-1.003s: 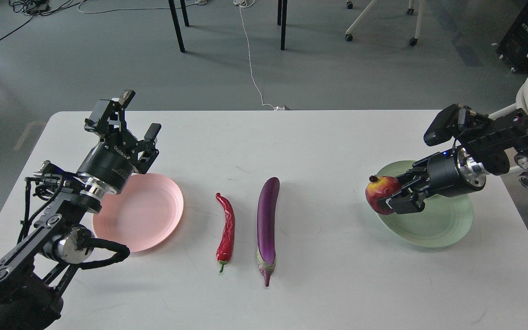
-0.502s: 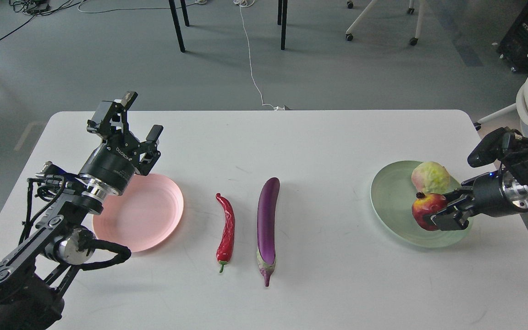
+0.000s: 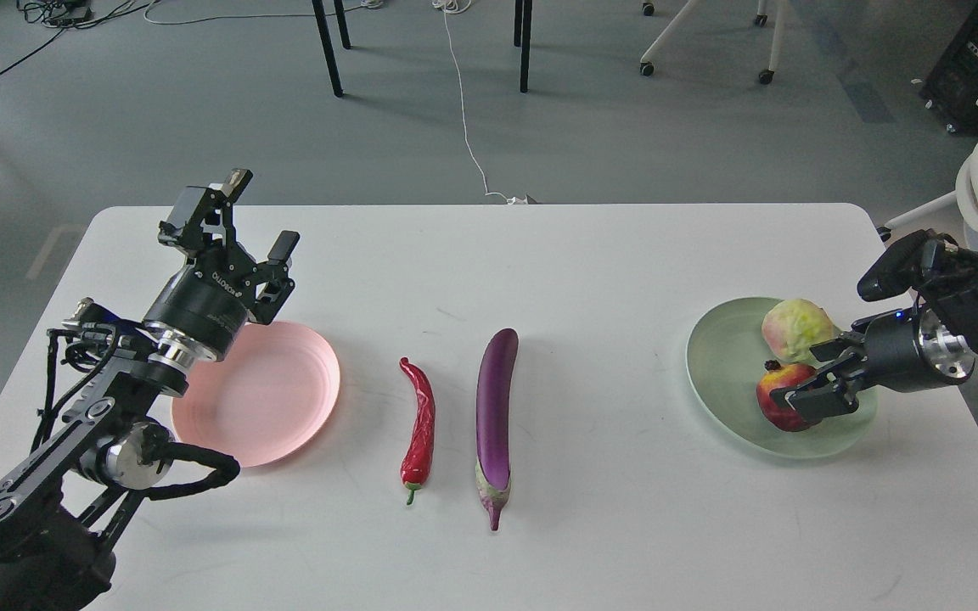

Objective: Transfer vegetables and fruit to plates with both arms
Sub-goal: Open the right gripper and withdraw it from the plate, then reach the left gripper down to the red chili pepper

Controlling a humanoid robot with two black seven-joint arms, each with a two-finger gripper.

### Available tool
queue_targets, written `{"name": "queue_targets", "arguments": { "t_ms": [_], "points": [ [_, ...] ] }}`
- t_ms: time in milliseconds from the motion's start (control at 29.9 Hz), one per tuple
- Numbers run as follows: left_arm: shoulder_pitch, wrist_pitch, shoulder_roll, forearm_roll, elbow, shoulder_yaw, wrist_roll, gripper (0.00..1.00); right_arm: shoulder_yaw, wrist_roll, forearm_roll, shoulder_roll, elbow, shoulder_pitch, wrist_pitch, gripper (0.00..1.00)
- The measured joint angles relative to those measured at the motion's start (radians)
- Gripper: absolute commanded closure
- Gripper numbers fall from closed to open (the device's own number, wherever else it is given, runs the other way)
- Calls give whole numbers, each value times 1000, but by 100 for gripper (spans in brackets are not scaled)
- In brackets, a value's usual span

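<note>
The dark red pomegranate (image 3: 776, 399) rests in the pale green plate (image 3: 722, 373) at the right, beside the yellow-green fruit (image 3: 795, 329). My right gripper (image 3: 810, 375) reaches in from the right and is opening around the pomegranate, low over the plate. The red chili pepper (image 3: 418, 424) and the purple eggplant (image 3: 495, 407) lie side by side on the table's middle. The pale pink plate (image 3: 272, 395) is at the left and holds nothing. My left gripper (image 3: 255, 216) is open and empty, raised above the pink plate's far left rim.
The white table (image 3: 591, 255) ends close to the green plate on the right. Chair and table legs and cables stand on the grey floor beyond the far edge.
My right gripper carried the pomegranate rightward from the green plate's left rim, then lowered it into the plate beside the yellow-green fruit, which came into view. The left arm barely moved.
</note>
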Motion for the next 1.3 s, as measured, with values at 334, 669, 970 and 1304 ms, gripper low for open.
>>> {"name": "queue_targets", "arguments": {
  "t_ms": [334,669,970,1304],
  "points": [
    [-8,-2,47,2,0,0,-19,1,168,0,612,-3,31,-71,-15,3],
    [-8,-12,101,58,-68,15,-105,1,616,0,1368,28,90,-508,-44,2],
    [-33,-31,97,554,-153,154,-104,1,1092,0,1521,84,93,-956,-32,2],
    [-223,-200,167,1198,-235,352,55,1,1273,0,1522,131,101,-1154,-16,2]
  ]
}}
